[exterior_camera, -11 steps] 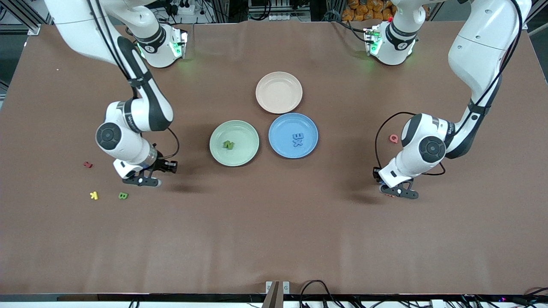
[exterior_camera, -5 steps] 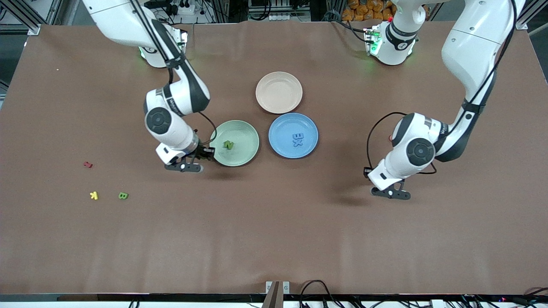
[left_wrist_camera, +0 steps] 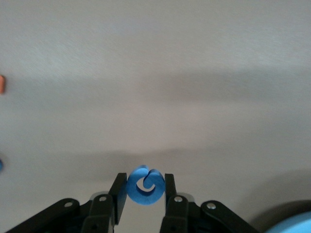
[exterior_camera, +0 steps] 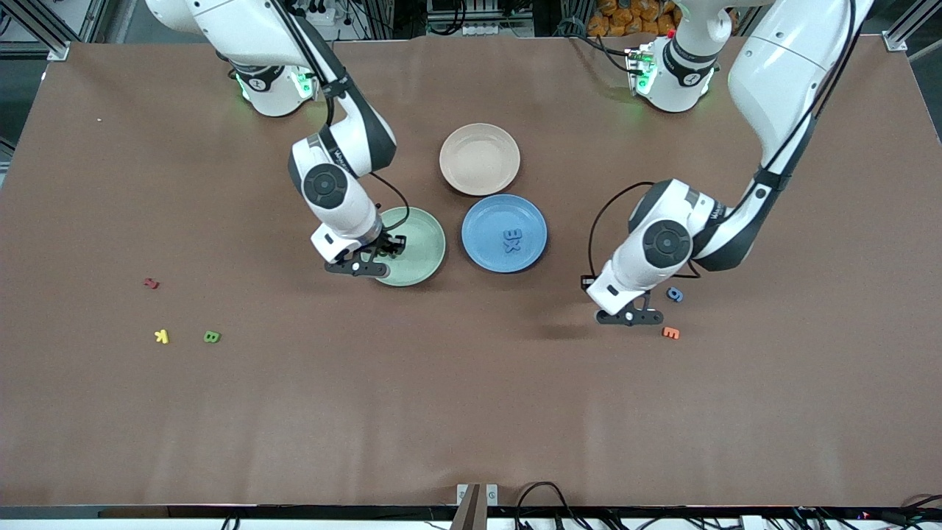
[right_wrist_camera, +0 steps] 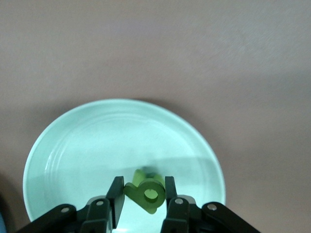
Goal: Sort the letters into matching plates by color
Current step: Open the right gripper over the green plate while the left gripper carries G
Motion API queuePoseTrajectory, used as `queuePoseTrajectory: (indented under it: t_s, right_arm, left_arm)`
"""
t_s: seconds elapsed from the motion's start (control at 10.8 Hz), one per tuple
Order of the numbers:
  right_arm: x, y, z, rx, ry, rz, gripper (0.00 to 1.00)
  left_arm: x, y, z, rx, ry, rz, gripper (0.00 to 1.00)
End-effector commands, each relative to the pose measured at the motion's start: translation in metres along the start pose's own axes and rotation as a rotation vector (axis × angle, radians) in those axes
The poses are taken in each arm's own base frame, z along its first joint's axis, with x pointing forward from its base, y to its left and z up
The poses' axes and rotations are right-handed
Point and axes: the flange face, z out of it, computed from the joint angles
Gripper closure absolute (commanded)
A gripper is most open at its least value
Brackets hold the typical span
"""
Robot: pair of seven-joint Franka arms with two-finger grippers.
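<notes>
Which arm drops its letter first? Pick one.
Right. The right gripper already holds its green letter over the green plate. The left gripper holds a blue letter over bare table, short of the blue plate.

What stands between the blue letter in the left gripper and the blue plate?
Nothing visible. The left gripper holds the blue letter over bare table, toward the left arm's end from the blue plate. Only open tabletop lies between them. The blue letter and orange letter on the table lie off that path.
</notes>
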Motion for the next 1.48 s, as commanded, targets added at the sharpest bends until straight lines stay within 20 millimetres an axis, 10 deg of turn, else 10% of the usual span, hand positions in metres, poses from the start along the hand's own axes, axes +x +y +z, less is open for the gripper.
queuePoseTrajectory:
  t_s: [0.0,0.09,0.18,0.65,1.39]
  right_arm:
    - [-0.006,-0.022,0.012,-0.009,-0.005,0.032,0.8]
    - [-0.011,-0.031,0.012,-0.007,0.001,0.045,0.61]
    - [-0.014,-0.037,0.011,-0.013,0.005,0.092,0.01]
    - [0.001,-0.022,0.003,-0.01,0.014,0.083,0.0]
    - [0.119,0.155,-0.033,-0.012,0.068,0.067,0.0]
  left_arm:
    - [-0.022,0.047,-0.015,-0.014,-0.018,-0.141,1.0]
    - [-0.033,0.066,-0.015,-0.012,-0.019,-0.173,1.0]
    - [-0.044,0.086,-0.013,-0.01,-0.021,-0.187,1.0]
    - [-0.084,0.151,0.001,-0.002,-0.035,-0.293,1.0]
    - [-0.112,0.212,0.025,-0.016,-0.047,-0.355,1.0]
